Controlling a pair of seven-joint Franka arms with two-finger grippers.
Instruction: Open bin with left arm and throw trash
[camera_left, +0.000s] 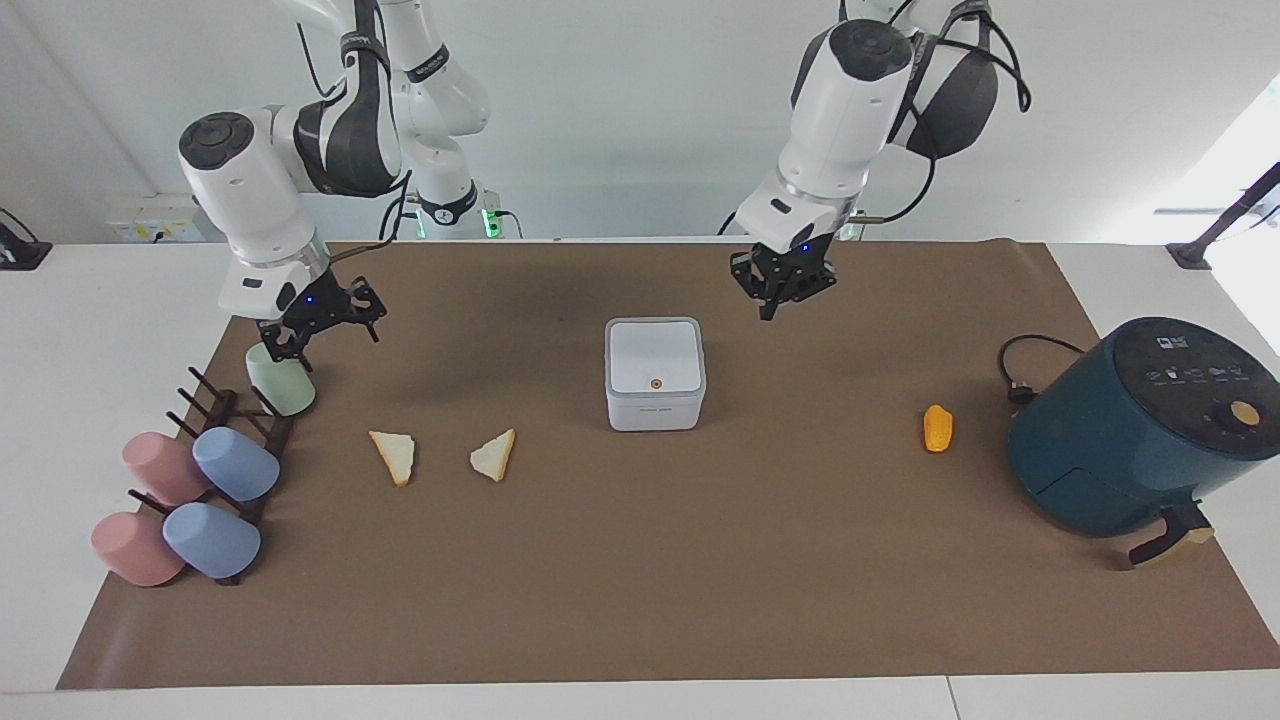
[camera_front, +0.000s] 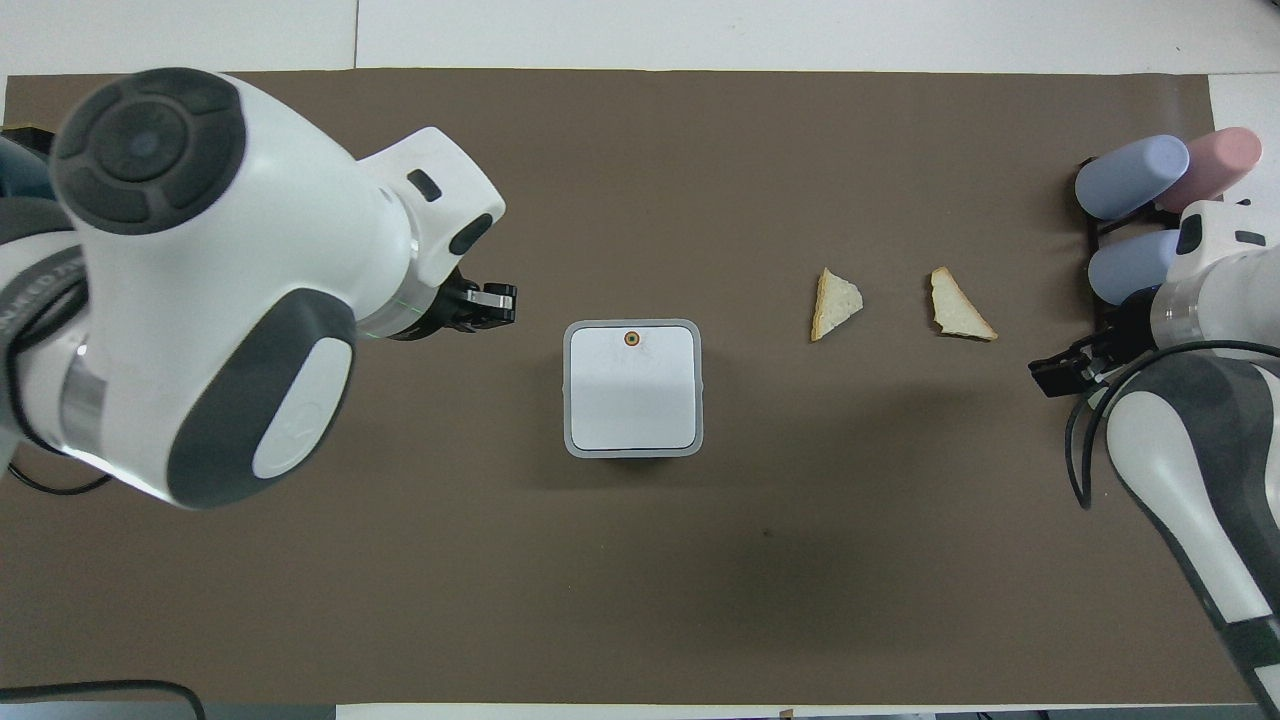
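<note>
The small white cube-shaped bin (camera_left: 655, 374) sits mid-desk, lid down. The left claw (camera_left: 783, 283), seemingly clenched, hangs just beside it; it should descend squarely onto the tiny orange button (camera_left: 656, 383).

The bin (camera_left: 655, 374) is sitting mid-mat (camera_left: 700, 600) with its lid down. Two bread pieces (camera_left: 394, 456) (camera_left: 494, 455) are lying side by side toward the right arm's end, slightly farther from the robots than the bin. The cup rack (camera_left: 235, 440) is standing at that end, cups (camera_left: 236, 464) lying on its pegs. The orange piece (camera_left: 937, 428) is lying toward the left arm's end, between the bin and the air fryer (camera_left: 1140, 425). The left gripper (camera_left: 780, 290) is hanging over the mat beside the bin; the right gripper (camera_left: 322, 330) is hanging over the rack's nearest cup (camera_left: 281, 379).
</note>
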